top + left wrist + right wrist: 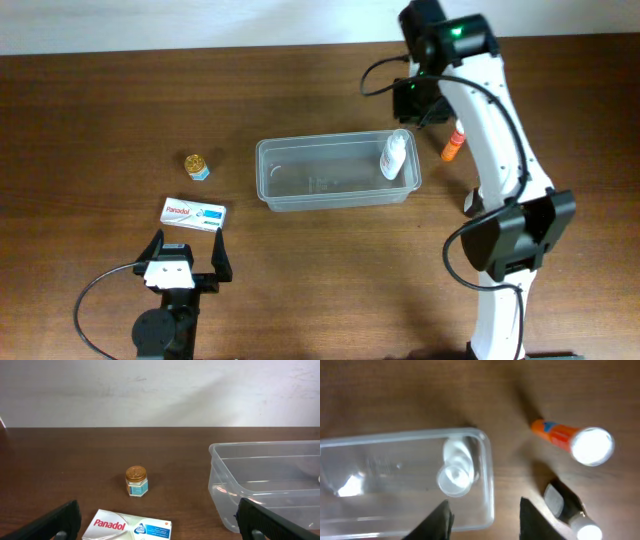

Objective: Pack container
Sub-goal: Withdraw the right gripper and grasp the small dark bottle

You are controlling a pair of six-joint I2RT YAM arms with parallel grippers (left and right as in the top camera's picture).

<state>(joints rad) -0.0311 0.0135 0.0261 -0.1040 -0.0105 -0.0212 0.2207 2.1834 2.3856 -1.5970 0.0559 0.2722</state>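
The clear plastic container (pixel 320 198) sits near the middle of the brown wooden table (pixel 100 120), with its long side running left to right; it is a rectangular tub with rounded corners and a rim. A white plastic bottle (pixel 394 157) is inside it, at its right end, and I cannot tell if it stands fully upright. The overhead view alone shows the whole layout: a small jar (pixel 196 165) and a flat white-and-blue cardboard box (pixel 194 213) lie well to the left of the container, and an orange tube (pixel 453 145) lies just beyond its right end, outside it. The left end effector (pixel 188 250) is near the front edge of the table, just in front of the box. The left wrist view adds detail that the overhead does not give: the jar has a gold lid and a pale label, the box carries the red word "Panadol", and the dark fingers (pixel 55 522) are spread wide with nothing between them. The right wrist view looks straight down and shows the round cap of the bottle inside the corner of the container, the white round cap of the orange tube, and also a dark object with a white tip (pixel 567 510), which the overhead does not show clearly. The right end effector (pixel 487 522) is spread apart and holds nothing, above the right end of the container.
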